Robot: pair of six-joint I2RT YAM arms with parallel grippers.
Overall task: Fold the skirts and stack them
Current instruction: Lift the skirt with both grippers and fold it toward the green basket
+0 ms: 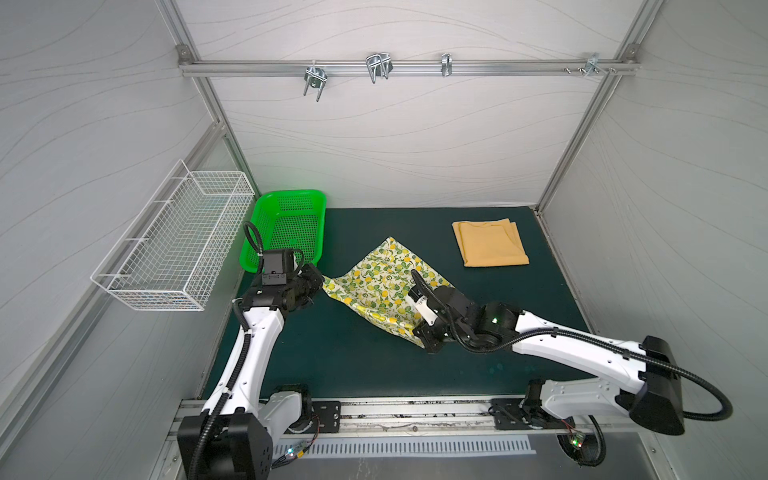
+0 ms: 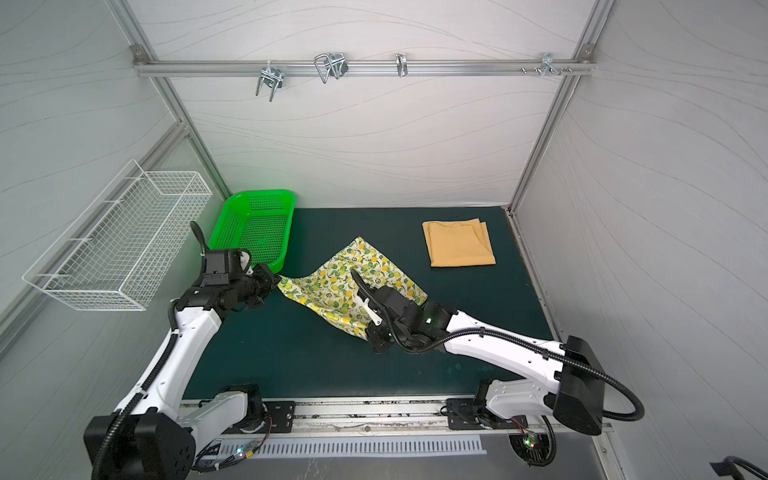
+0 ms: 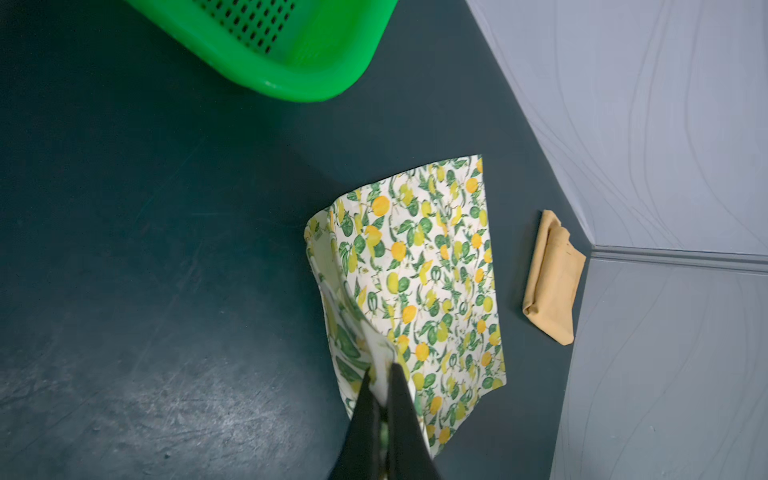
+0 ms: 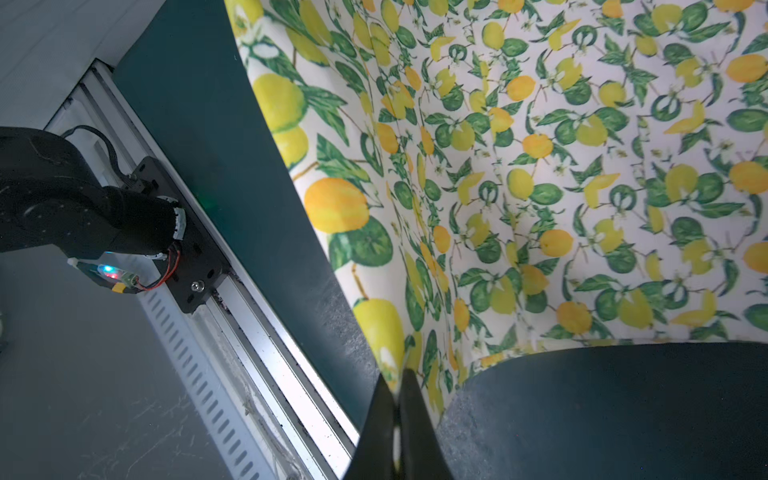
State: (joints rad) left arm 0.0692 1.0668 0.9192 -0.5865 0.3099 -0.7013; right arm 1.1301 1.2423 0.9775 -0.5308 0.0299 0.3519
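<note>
The lemon-print skirt (image 1: 382, 286) (image 2: 336, 282) lies mid-mat, partly lifted between my two grippers. My left gripper (image 1: 322, 280) (image 3: 380, 370) is shut on its left corner, just in front of the green basket. My right gripper (image 1: 419, 336) (image 4: 399, 374) is shut on its near corner, and the cloth (image 4: 540, 166) curves up from the mat there. The rest of the print skirt (image 3: 436, 270) rests flat. The mustard-yellow skirt (image 1: 490, 243) (image 2: 459, 243) (image 3: 552, 282) lies folded at the back right of the mat, apart from both grippers.
A green plastic basket (image 1: 291, 193) (image 3: 291, 83) stands at the mat's back left corner. A white wire basket (image 1: 174, 245) hangs on the left wall. Metal hooks (image 1: 378, 66) hang from a rail on the back wall. Walls close in three sides.
</note>
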